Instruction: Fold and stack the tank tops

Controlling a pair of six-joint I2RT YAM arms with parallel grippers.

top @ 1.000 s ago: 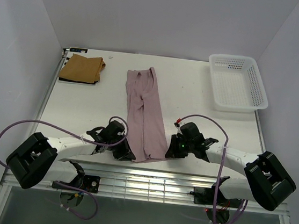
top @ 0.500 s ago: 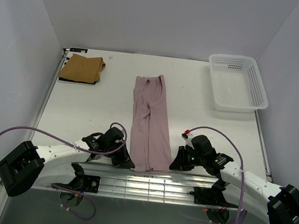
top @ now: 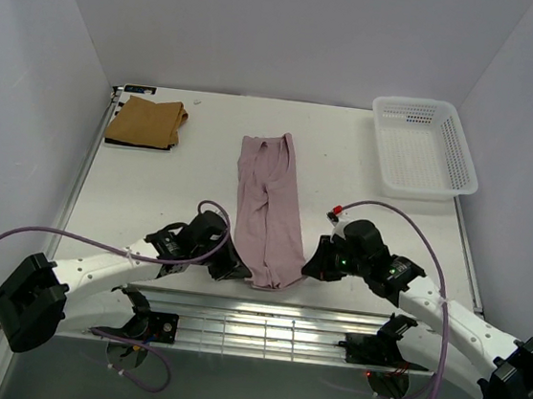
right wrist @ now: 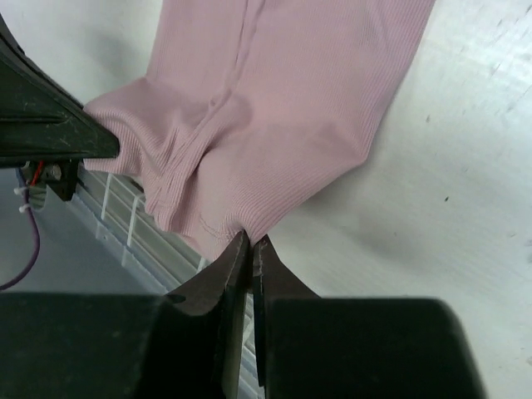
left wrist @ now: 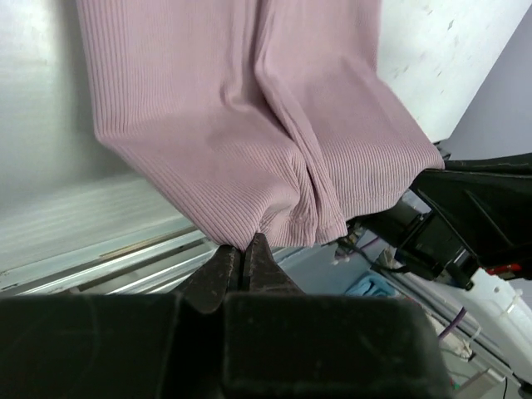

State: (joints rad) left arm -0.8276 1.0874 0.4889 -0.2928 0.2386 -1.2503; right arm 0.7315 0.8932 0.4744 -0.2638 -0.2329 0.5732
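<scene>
at the near edge of the tabletop (top: 171, 189), about midway between the two arms, the pink top (top: 267, 214) ends in a bunched hem. it lies as one long narrow strip, running from that edge toward the middle of the tabletop, its far end flat and its near end drawn together and slightly raised.

left gripper (top: 231, 271) sits at the hem's left corner. its wrist view shows the fingers pressed together on the ribbed cloth (left wrist: 249, 125), pinching the hem where it is held above the tabletop near the edge, with the cloth creased into a fold just above the tips (left wrist: 243, 259).

right gripper (top: 311, 267) sits at the hem's right corner. its fingers (right wrist: 251, 249) are likewise closed, nipping the edge of the pink cloth (right wrist: 283, 100), which puckers beside them.

at the far left corner lies the tan top (top: 145, 121), folded into a rough rectangle, well apart from the pink one. a dark edge (top: 138, 145) shows under its near side; what that is cannot be told.

at the far right corner stands a white basket (top: 417, 104).
</scene>
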